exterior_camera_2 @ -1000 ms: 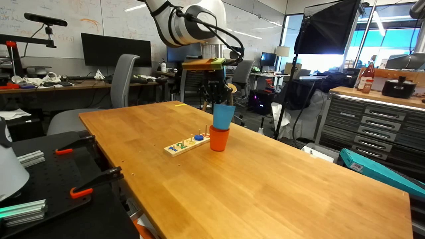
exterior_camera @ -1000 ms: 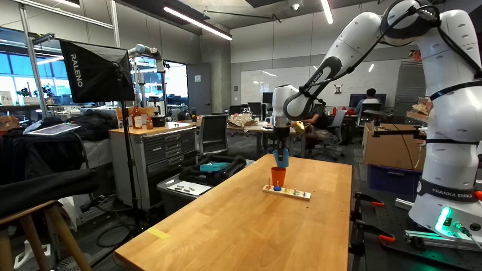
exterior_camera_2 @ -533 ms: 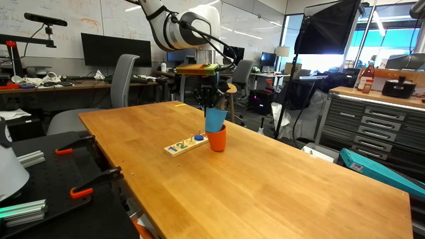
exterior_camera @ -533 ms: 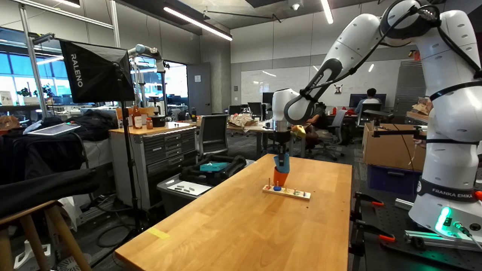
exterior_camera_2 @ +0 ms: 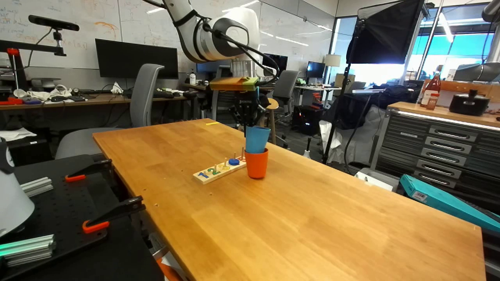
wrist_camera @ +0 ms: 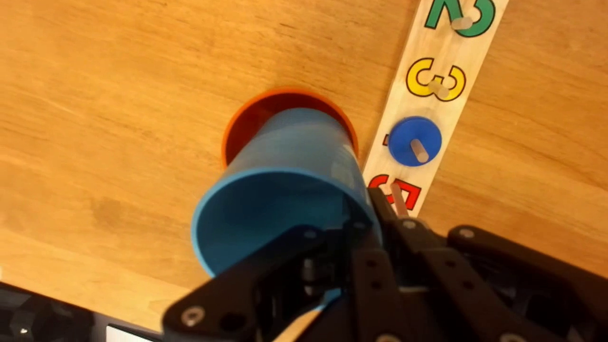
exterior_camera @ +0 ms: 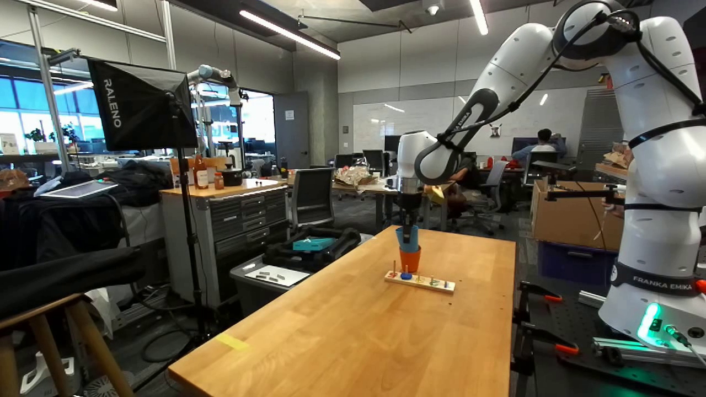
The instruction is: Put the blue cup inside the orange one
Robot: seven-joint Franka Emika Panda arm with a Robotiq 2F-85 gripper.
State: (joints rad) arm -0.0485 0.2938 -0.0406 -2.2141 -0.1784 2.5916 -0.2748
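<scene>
Between the jaws, clamped by one side of its wall, the blue cup [exterior_camera_2: 257,139] leans slightly, its foot just within the mouth of the orange cup [exterior_camera_2: 256,165] below; how deep is hard to judge. Nesting looks under way: next, release. Just beside, the pegged number board [wrist_camera: 425,108] on the table [exterior_camera_2: 297,199] could snag the jaws.

In an exterior view, bright windows [exterior_camera: 25,96] line the far left, a black softbox lamp [exterior_camera: 140,107] stands nearer, and a wood-topped drawer cabinet [exterior_camera: 251,215] sits left of the table [exterior_camera: 397,336]. A strip light [exterior_camera: 290,33] glows overhead; the floor [exterior_camera: 353,214] is dark grey. In an exterior view, a monitor [exterior_camera_2: 136,58] stands before a written-on whiteboard [exterior_camera_2: 74,19], far left.
</scene>
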